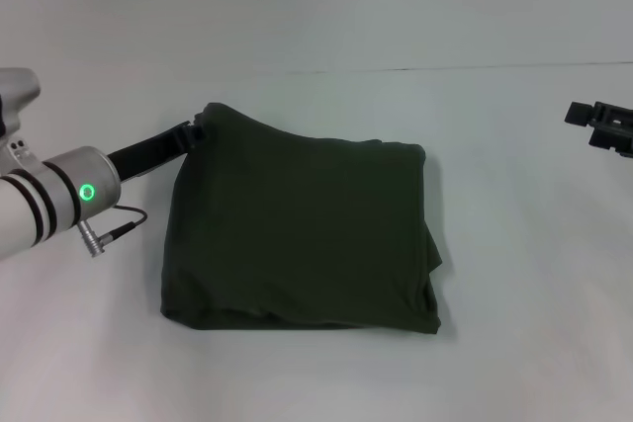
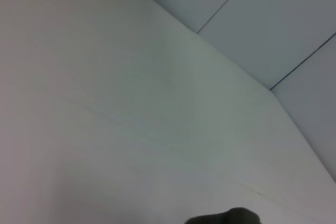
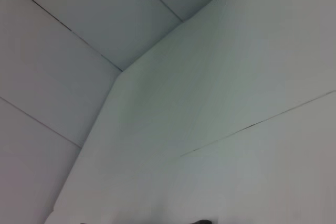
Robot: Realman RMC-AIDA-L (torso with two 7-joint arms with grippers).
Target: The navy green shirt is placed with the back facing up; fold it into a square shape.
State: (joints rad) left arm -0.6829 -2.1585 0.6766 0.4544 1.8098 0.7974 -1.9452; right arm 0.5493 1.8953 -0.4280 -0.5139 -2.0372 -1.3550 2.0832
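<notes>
Head view: the navy green shirt [image 1: 302, 229], a dark olive soft knit cloth already folded into a near-square, is seen lying at the centre of the white table [image 1: 514, 343]. Its upper-left corner is met by the left gripper [image 1: 198, 132], probably to finish that fold, though whether the corner is clasped cannot be told. The right gripper [image 1: 605, 126] is parked at the frame's right edge, well apart, its jaws open.

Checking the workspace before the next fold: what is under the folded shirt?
The navy green shirt lies folded on the white table, which shows bare all around it. Its lower layers and whatever sits beneath are covered. The left gripper meets its far left corner.
</notes>
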